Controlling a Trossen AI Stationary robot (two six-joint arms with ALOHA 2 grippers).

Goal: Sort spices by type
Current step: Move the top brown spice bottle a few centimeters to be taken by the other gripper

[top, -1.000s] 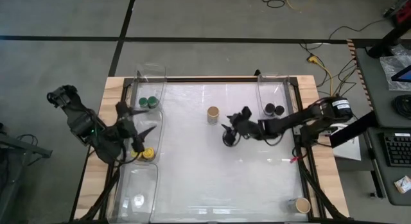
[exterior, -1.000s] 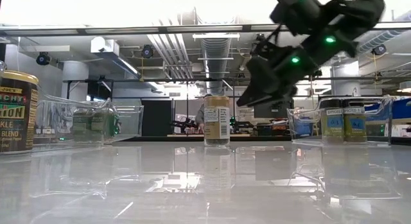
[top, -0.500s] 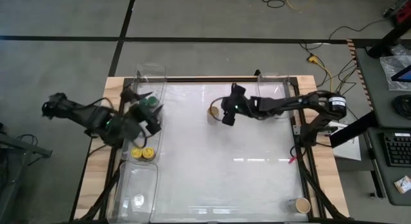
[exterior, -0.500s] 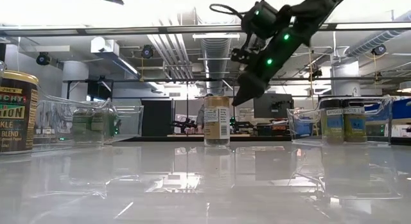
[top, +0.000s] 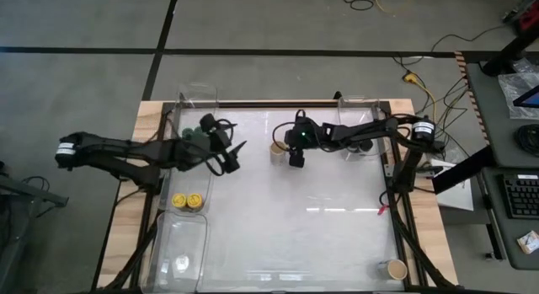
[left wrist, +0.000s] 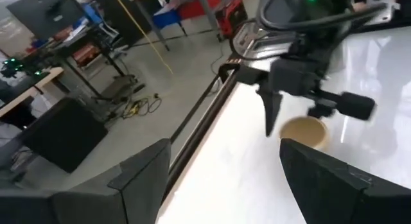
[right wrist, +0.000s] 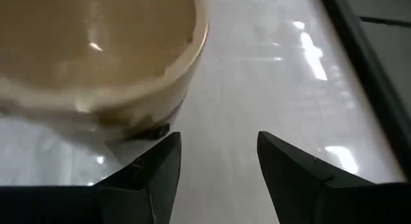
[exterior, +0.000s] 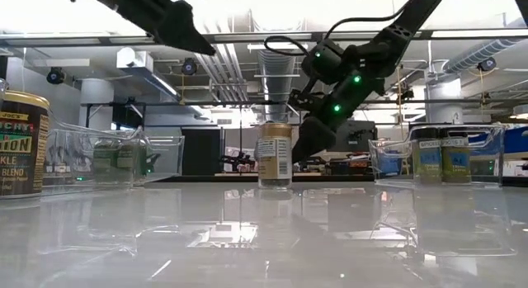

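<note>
Since a second ago the right gripper has swung from mid-table to just beside the tan-lidded spice jar, its fingers parted and grasping nothing, while the left gripper has left the yellow-lidded jars and reached out over the table toward the same jar, its fingers spread wide and empty. That jar stands upright near the table's far middle, long axis vertical and lid up. The white table is glossy and mirrors the clear bins at its edges; beyond lies a workshop with ceiling ducts and monitors.
</note>
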